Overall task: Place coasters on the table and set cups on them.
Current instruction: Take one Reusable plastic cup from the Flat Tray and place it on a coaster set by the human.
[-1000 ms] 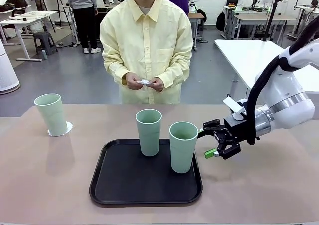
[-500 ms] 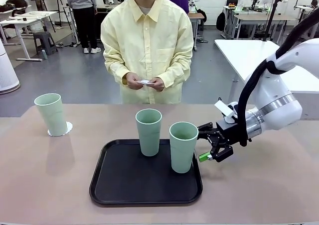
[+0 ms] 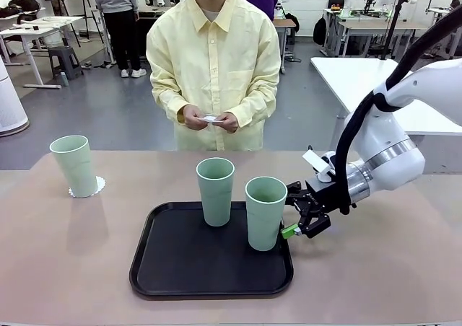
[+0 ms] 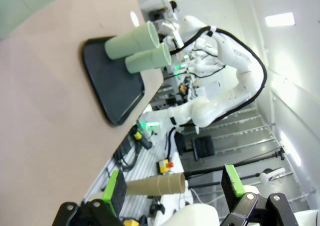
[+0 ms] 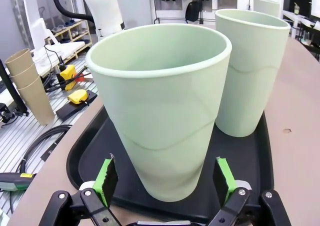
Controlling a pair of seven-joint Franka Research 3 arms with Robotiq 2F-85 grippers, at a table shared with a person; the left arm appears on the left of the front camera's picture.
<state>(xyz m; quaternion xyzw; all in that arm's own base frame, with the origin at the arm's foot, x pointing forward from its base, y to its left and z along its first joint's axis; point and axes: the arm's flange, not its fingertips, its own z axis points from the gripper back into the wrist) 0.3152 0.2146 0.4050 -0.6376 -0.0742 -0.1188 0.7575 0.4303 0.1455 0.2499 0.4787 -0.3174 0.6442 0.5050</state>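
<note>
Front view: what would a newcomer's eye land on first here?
The open right claw, fingers either side of the nearer green cup at the black tray's right edge. Then the lone cup standing on a coaster at the table's far left.

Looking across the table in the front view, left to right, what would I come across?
Pale-green cup on a lacy coaster → second cup → third cup, both on the black tray → right gripper, open, at the third cup.
</note>
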